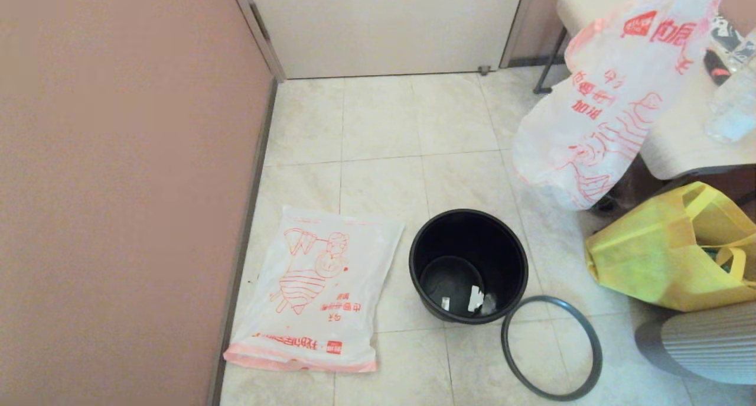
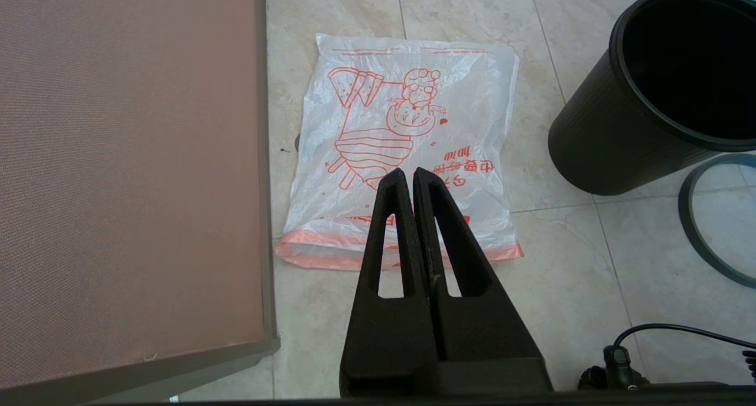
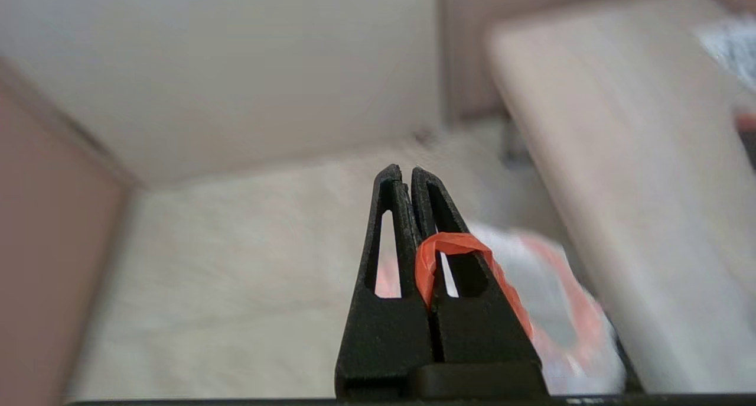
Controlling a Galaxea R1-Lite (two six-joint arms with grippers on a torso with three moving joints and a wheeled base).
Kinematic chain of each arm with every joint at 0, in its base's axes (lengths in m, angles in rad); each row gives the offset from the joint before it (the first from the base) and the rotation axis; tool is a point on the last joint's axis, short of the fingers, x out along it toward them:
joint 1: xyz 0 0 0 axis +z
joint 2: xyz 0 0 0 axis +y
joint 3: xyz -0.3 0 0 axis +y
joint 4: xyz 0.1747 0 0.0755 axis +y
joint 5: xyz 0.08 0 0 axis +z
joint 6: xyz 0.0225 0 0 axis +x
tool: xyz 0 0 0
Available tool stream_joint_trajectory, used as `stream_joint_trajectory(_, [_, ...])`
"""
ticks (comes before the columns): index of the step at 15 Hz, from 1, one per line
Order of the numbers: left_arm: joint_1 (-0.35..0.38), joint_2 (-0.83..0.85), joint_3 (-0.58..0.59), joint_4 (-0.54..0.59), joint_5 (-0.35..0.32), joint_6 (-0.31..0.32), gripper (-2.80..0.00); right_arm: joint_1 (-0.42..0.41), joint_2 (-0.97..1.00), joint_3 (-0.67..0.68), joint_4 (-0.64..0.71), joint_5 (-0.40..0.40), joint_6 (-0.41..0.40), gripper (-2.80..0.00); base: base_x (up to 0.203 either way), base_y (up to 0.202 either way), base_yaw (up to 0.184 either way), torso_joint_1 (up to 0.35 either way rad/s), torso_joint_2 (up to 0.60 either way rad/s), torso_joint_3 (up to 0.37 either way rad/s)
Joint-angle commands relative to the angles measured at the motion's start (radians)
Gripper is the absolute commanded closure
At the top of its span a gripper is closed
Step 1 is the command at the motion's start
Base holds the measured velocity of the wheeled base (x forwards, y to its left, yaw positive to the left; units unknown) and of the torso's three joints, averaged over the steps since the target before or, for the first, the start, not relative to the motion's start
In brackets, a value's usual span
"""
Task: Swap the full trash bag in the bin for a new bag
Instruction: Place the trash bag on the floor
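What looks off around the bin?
The bin has no liner and its rim hoop lies loose on the floor beside it. A few white scraps sit at its bottom. The full trash bag hangs from the right gripper.

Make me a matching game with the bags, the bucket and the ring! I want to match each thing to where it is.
Things:
1. lumpy white plastic bag with orange-red print
2. flat white plastic bag with a cartoon figure
3. round black plastic bucket
4. thin dark grey hoop

Places:
A. lying on the floor, touching the bucket's right side
B. lying flat on the tiles near the wall
C. hanging in the air from the right gripper
D. standing upright, no bag inside

Pairs: 1-C, 2-B, 3-D, 4-A
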Motion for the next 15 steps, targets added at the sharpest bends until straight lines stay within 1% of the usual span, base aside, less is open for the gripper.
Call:
stream_joint_trajectory(1, [0.0, 0.001, -0.001, 0.0, 0.0, 0.0, 0.0, -0.071, 0.156, 0.002, 0.001, -0.003, 0.007, 0.0, 0.0, 0.0, 0.0, 0.0, 0.0, 0.0])
stream_joint_trajectory(4, [0.0, 0.001, 0.0, 0.0, 0.0, 0.0, 0.0, -0.14, 0.341, 0.008, 0.002, -0.012, 0.008, 0.0, 0.0, 0.0, 0.0, 0.0, 0.0, 0.0])
stream_joint_trajectory(8, [0.0, 0.001, 0.0, 0.0, -0.001, 0.001, 0.0, -0.2, 0.612, 0.009, 0.0, -0.089, -0.009, 0.0, 0.0, 0.0, 0.0, 0.0, 0.0, 0.0])
stream_joint_trajectory(10, [0.0, 0.001, -0.001, 0.0, 0.0, 0.0, 0.0, -0.212, 0.706, 0.01, 0.006, -0.137, -0.018, 0.0, 0.0, 0.0, 0.0, 0.0, 0.0, 0.0])
stream_joint_trajectory(11, [0.0, 0.001, 0.001, 0.0, 0.0, 0.0, 0.0, -0.215, 0.723, 0.015, 0.015, -0.153, -0.033, 0.0, 0.0, 0.0, 0.0, 0.0, 0.0, 0.0])
stream_joint_trajectory(12, [0.0, 0.001, 0.0, 0.0, 0.0, 0.0, 0.0, -0.216, 0.723, 0.017, 0.03, -0.155, -0.049, -0.82, 0.0, 0.0, 0.0, 0.0, 0.0, 0.0])
stream_joint_trajectory(13, [0.0, 0.001, 0.0, 0.0, 0.0, 0.0, 0.0, -0.215, 0.712, 0.017, 0.047, -0.155, -0.054, -2.8, 0.0, 0.0, 0.0, 0.0, 0.0, 0.0])
stream_joint_trajectory(15, [0.0, 0.001, -0.001, 0.0, -0.001, 0.0, 0.0, -0.212, 0.663, 0.017, 0.1, -0.154, -0.054, -2.8, 0.0, 0.0, 0.0, 0.0, 0.0, 0.0])
